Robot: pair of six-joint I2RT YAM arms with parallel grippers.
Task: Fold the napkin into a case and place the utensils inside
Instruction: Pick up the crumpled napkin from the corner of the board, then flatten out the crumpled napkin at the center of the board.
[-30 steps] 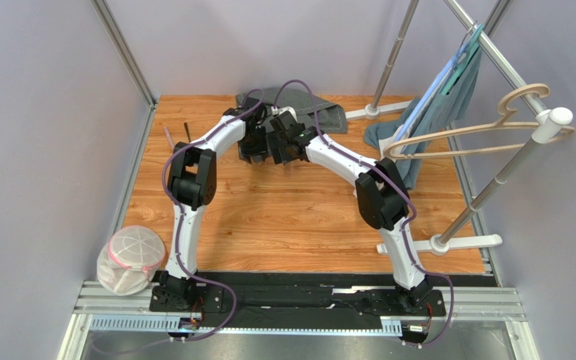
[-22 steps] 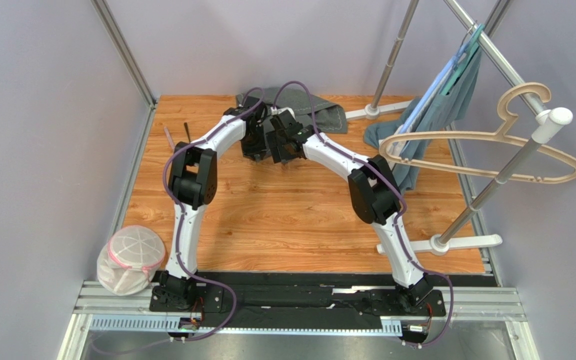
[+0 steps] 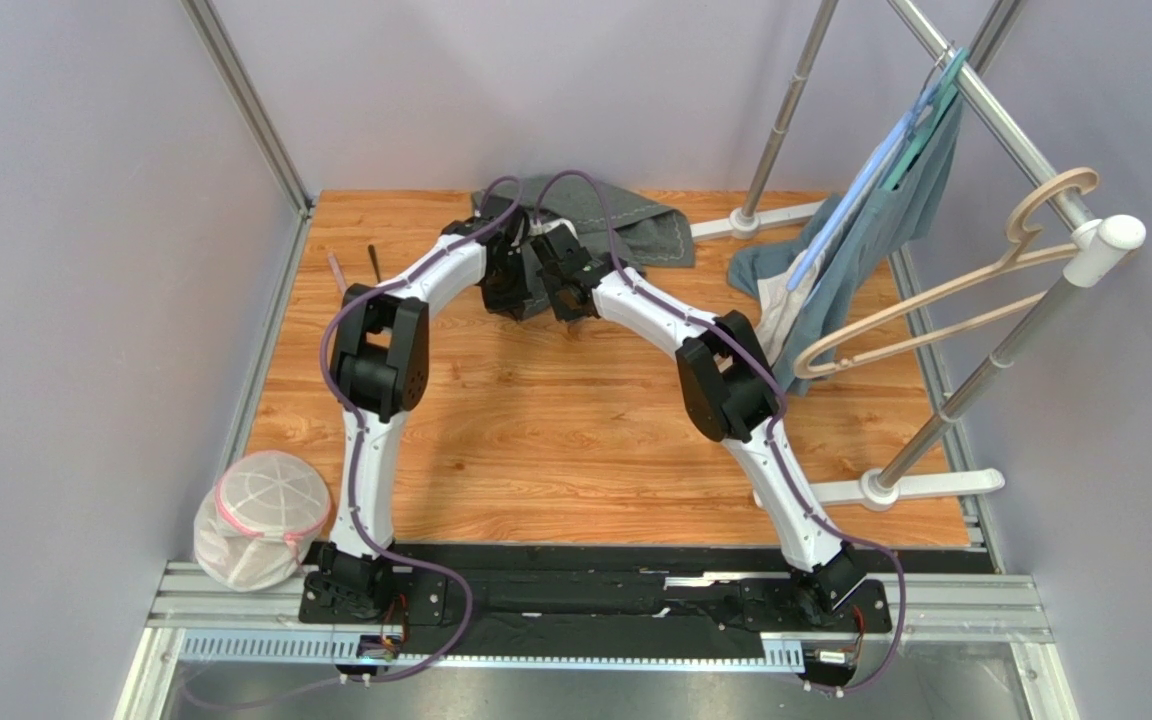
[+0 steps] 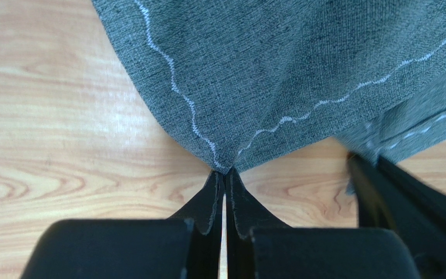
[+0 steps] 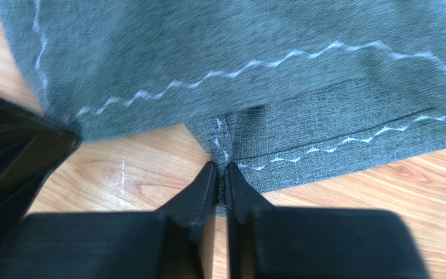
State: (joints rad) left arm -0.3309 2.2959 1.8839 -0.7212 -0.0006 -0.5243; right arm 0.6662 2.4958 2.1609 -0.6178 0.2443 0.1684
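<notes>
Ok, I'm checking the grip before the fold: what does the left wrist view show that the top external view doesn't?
Only left wrist: the left gripper, jaws shut on a stitched corner of the napkin. Only top external: the black spoon near the left edge of the table, the teal garment and hanger on the rack. Both: napkin and wooden table.

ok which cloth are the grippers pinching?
The dark grey napkin with pale zigzag stitching: left gripper and right gripper both clamp its edge. The teal garment hangs untouched at right.
</notes>
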